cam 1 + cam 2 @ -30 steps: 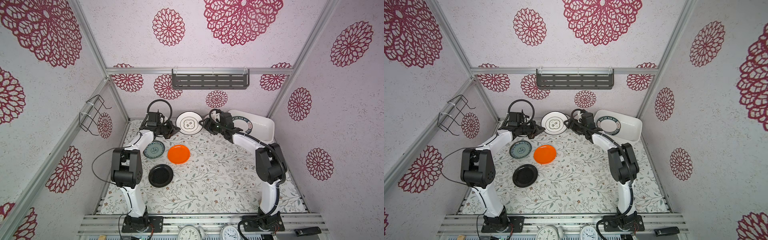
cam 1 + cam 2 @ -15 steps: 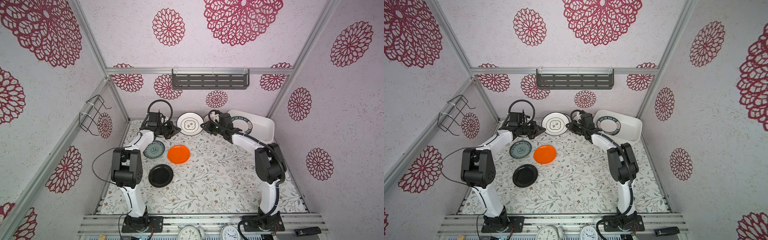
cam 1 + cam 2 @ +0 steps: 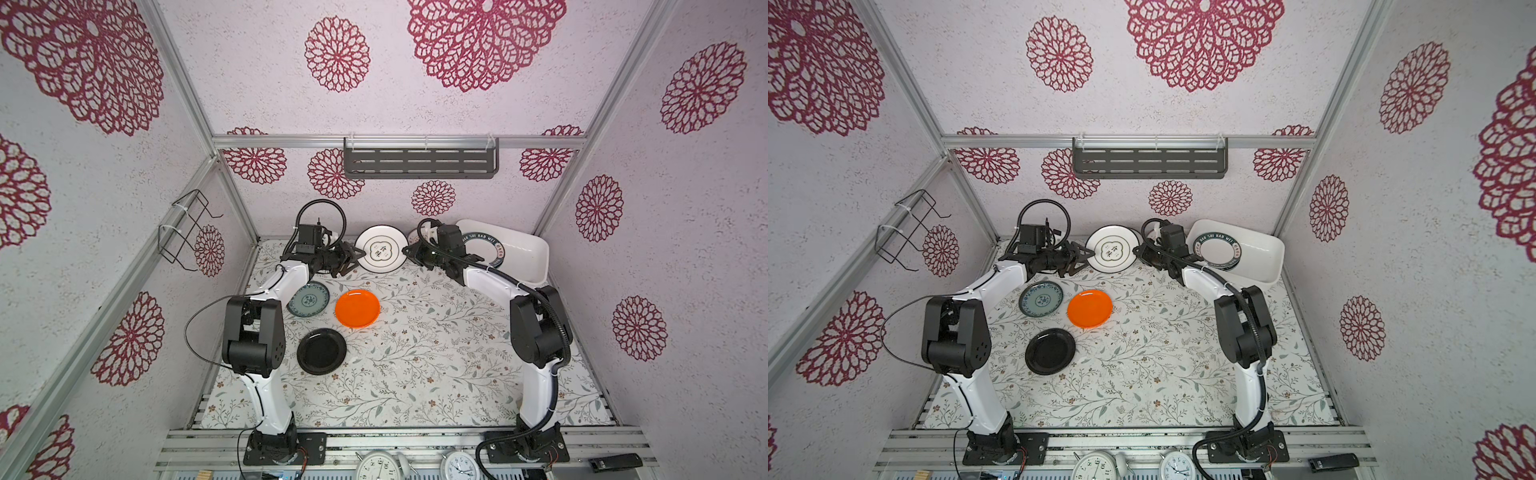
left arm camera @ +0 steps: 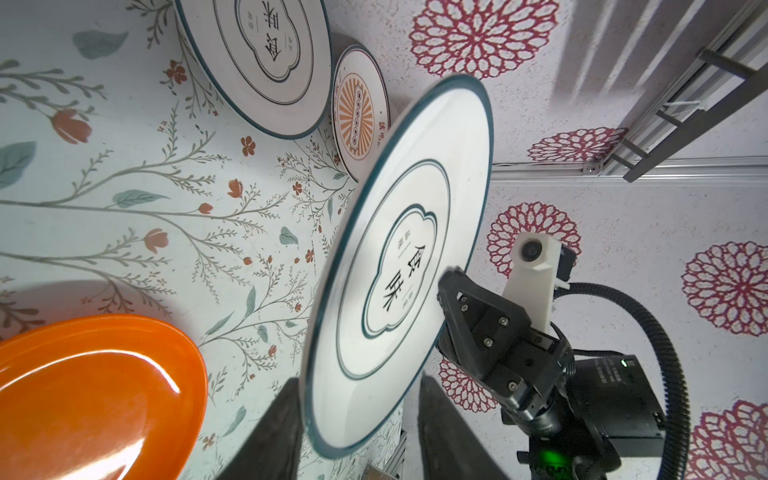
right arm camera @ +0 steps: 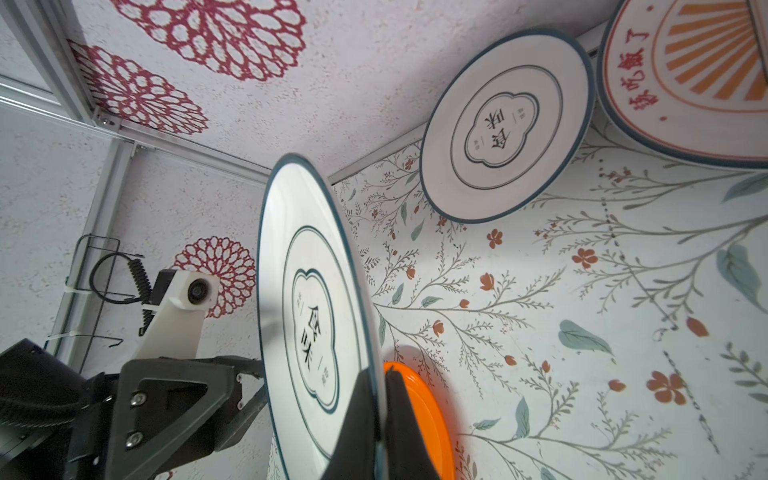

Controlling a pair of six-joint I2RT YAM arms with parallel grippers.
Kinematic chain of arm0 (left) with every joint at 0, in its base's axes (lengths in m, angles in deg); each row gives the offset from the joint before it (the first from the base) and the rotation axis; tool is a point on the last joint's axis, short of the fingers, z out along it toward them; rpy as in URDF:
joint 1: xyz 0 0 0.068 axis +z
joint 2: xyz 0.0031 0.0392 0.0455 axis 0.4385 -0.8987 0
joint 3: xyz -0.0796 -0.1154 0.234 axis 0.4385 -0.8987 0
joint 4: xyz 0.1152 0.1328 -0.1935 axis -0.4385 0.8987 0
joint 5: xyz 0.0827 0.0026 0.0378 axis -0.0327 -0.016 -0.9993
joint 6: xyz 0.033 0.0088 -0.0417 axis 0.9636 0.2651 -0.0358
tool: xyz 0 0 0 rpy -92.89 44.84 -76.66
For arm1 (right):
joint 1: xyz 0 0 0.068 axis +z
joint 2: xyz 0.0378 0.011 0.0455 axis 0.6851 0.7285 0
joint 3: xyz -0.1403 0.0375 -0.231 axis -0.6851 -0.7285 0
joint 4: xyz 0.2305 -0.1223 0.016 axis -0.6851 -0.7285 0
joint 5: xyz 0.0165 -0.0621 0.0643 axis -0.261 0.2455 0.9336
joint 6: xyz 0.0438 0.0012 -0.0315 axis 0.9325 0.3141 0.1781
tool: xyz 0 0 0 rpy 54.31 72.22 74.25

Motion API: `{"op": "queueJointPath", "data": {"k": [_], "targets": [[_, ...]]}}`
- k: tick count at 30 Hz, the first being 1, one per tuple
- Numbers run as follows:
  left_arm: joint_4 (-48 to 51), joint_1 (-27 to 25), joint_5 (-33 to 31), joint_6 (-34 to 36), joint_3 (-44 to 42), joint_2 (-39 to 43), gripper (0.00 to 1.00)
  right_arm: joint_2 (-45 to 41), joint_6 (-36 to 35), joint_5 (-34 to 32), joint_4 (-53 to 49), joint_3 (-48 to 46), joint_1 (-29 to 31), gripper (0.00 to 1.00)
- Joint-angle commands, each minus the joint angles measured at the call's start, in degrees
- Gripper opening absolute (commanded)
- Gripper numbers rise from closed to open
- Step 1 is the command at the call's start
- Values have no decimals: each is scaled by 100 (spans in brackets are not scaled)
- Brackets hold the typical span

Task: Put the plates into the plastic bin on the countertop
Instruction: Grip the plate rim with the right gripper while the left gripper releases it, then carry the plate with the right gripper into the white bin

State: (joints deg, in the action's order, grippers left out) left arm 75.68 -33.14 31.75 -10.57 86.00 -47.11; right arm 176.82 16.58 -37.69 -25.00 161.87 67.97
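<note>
We're clamping our right pincer (image 5: 380, 380) on the white ringed plate (image 5: 291, 257), left pincer (image 4: 357, 382) sitting apart around its rim.

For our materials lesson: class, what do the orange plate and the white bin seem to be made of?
Orange plate: probably glossy plastic or melamine; uniform colour with a sharp white highlight. White bin: likely glossy moulded plastic; smooth rounded corners, shiny flared walls. Neither is certain.
</note>
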Motion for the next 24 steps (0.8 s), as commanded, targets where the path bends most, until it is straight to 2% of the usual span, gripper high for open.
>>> {"op": "queueJointPath", "data": {"k": [1,9,18,24], "targets": [[-137,-11,-289,263,-11,400,50,-77,-85,-217,-1,180,-63,0],[-201,-7,-1023,624,-250,902,79,-182,-41,-350,-13,153,-370,0],[-651,-8,-1619,716,-443,1264,88,-422,-23,-623,-24,-48,-1026,0],[-1464,-16,-2268,659,-872,1628,93,-669,-24,-837,-169,-271,-1640,0]]}}
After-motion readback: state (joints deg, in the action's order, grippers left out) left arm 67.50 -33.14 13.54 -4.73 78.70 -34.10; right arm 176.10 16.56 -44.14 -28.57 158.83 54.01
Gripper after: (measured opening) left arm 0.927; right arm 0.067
